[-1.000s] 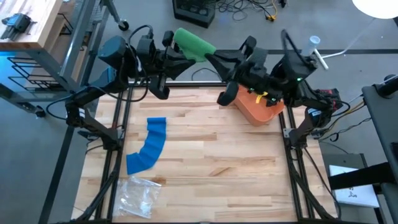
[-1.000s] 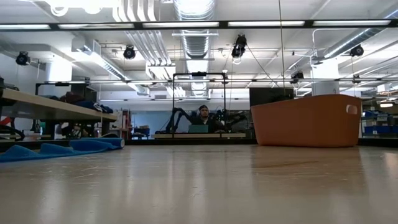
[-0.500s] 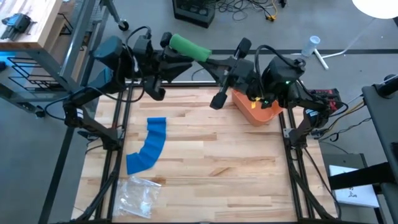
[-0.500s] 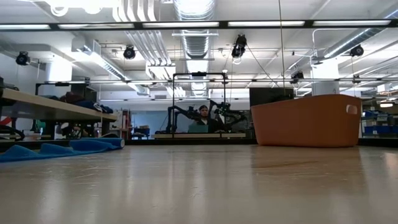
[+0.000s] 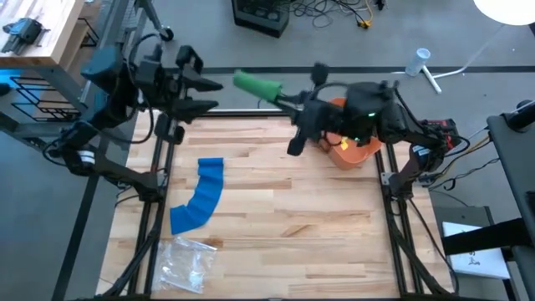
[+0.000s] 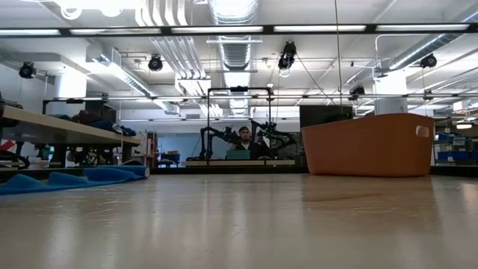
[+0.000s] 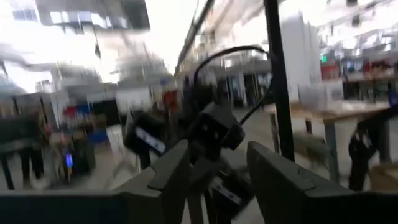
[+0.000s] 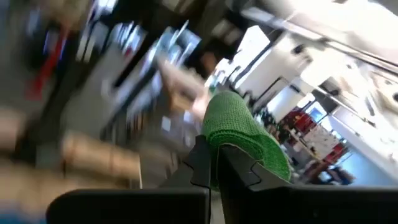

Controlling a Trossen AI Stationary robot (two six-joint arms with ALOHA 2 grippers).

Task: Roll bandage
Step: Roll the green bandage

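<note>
The right gripper [image 5: 269,94] is clamped tight on a green bandage roll [image 5: 253,84]. It holds the roll up in the air, just past the far edge of the table [image 5: 276,201], about halfway along that edge. The roll is long and round like a small log. Seen from above, its long side runs almost along the far edge, a bit slanted, with one end toward the far left corner and the other end at the gripper. In the right wrist view the green roll [image 8: 241,135] sits squeezed between the two dark fingers [image 8: 202,163].

The left gripper [image 5: 211,94] is up by the far left corner. Its two fingers stand apart with nothing between them, and its tips face the green roll, with a gap in between.

A blue bandage strip [image 5: 199,196] lies flat and bent near the left edge. A clear plastic bag [image 5: 185,261] lies near the near left corner. An orange bin [image 5: 355,147] sits by the far right corner
</note>
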